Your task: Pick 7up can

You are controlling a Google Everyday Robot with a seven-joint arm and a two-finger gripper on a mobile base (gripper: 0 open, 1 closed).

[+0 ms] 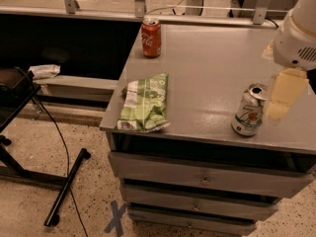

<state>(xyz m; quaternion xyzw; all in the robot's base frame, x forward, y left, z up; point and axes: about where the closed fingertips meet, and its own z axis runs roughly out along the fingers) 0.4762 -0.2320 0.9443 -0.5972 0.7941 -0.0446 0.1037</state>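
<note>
The 7up can stands upright near the front right edge of the grey table. It is silver-white with green lettering and an opened top. My gripper hangs at the right edge of the view, just to the right of the can and close beside it. Its cream-coloured lower part reaches down to about the can's height. The white arm housing sits above it. I cannot tell whether the gripper touches the can.
A red cola can stands at the table's back left. A green chip bag lies at the front left edge. Drawers sit under the table. A black stand and cable are on the floor at left.
</note>
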